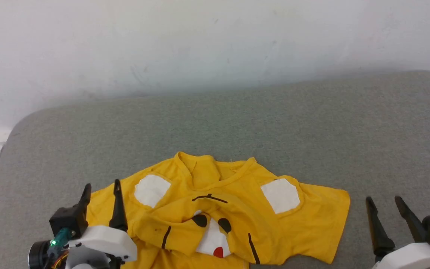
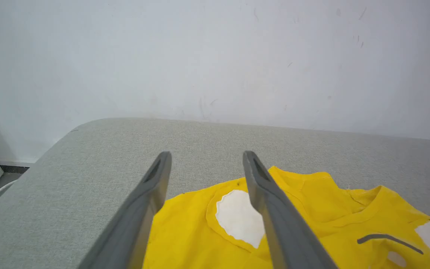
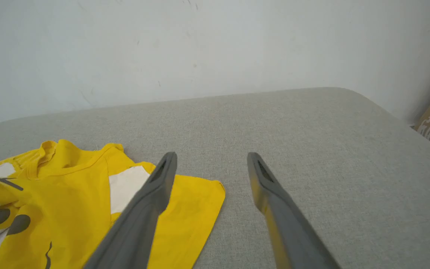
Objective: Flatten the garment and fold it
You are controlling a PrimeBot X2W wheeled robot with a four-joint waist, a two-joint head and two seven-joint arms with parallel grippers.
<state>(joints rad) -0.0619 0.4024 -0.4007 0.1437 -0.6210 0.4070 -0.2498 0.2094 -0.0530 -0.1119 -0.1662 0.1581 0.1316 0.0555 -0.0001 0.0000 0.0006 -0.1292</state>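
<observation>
Left gripper (image 1: 102, 184): stood open, its two dark fingers spread with nothing between them; it hung over the sleeve edge on the robot's left, and whether the tips touched cloth could not be told.
Right gripper (image 1: 383, 198): was open too, fingers apart over bare grey fabric, holding nothing.
Yellow T-shirt (image 1: 312, 216): lay print side up between the two grippers. It reached beneath the left gripper and off to its right, and ended just left of the right gripper, apart from it.
Lie of the cloth: rumpled, not flat. A loose fold of the front humped up in the middle, carrying black ovals, black lines, a white patch and a red dot (image 1: 218, 252).
Collar (image 1: 215, 168): pointed away from both grippers, toward the wall.
White patches: one (image 1: 150, 189) sat just ahead and right of the left gripper's fingertips; the other (image 1: 280, 195) lay nearer the right gripper, to its left.
Grey upholstered surface (image 1: 274, 123): stretched ahead of both grippers to the white wall (image 1: 200, 45).
</observation>
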